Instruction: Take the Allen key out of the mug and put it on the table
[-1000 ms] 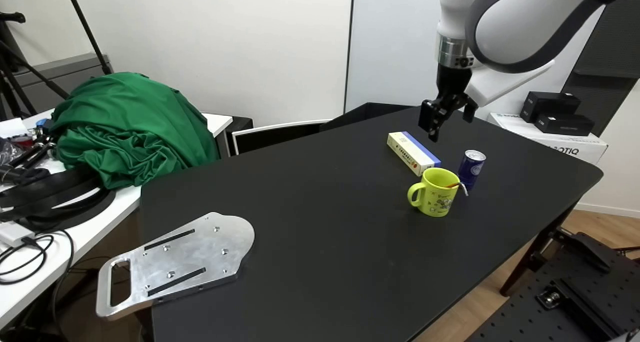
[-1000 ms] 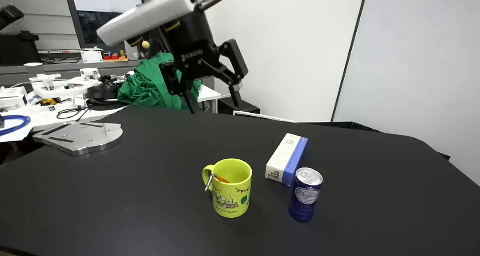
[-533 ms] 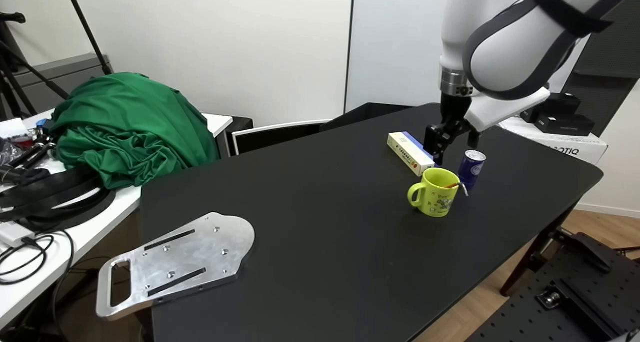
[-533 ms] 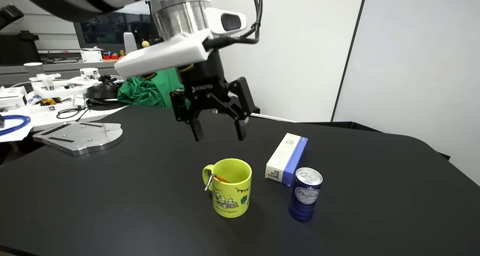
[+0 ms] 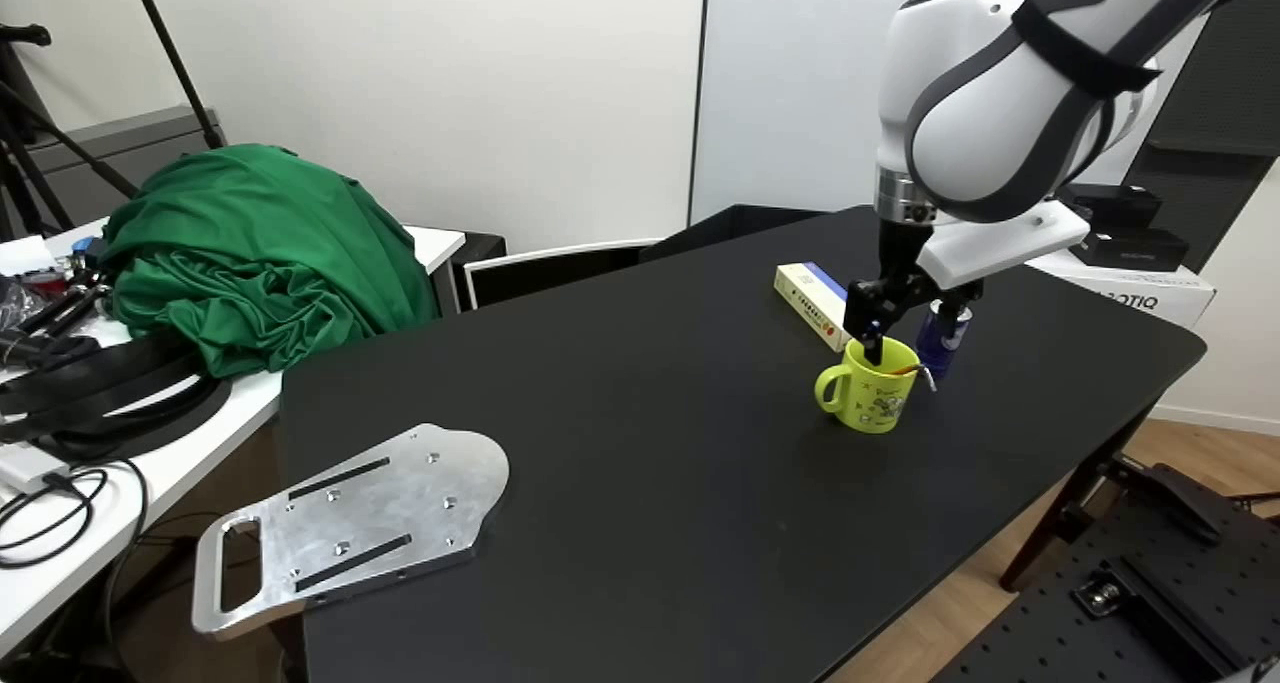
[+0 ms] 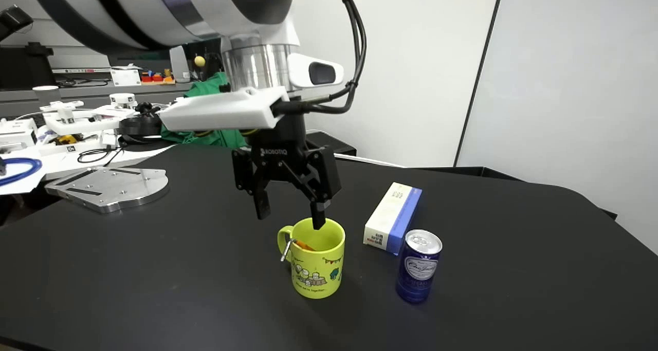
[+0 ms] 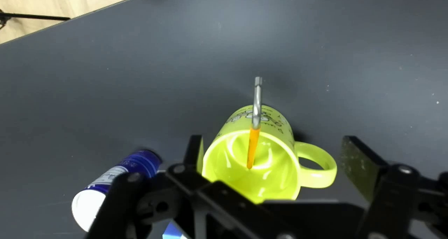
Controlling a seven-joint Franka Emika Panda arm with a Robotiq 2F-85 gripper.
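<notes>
Pale wall panels (image 5: 450,93) rise over a wood-toned floor (image 5: 1210,443), and a matte black table (image 5: 640,523) spreads across the middle of the room. By one end stands a white desk (image 5: 200,453) holding a coil of black straps (image 5: 110,375). The robot arm (image 5: 1010,133) slants down from overhead, then bends sharply, its steel-toned collar (image 6: 259,66) standing nearly upright above the table. A white bar (image 6: 226,112) juts out sideways below the collar, and black cables (image 6: 351,85) loop down beside it. Back on the desk, green cloth (image 5: 270,263) sits in a rumpled heap. A silvery metal plate (image 5: 380,503) lies at the table's edge, its slotted end poking out past it.

The black gripper (image 6: 291,220) points down low over the yellow-green mug (image 6: 318,269), its fingers (image 6: 262,206) spread well apart. In the wrist view they flank the mug, one close by the rim, the other beyond the handle (image 7: 316,178); whether either touches, I cannot tell from where I stand. An oblong white, yellow and blue box (image 6: 393,218) lies flat on the table, near the mug. The mug stands upright, small printed figures on its side, and a dark blue can (image 6: 419,266) with a silvery top stands upright nearby. Smallest of all, the Allen key (image 7: 257,102) leans in the mug, its orange length slanting down inside, its bare metal end bent over the rim and hanging outside.
</notes>
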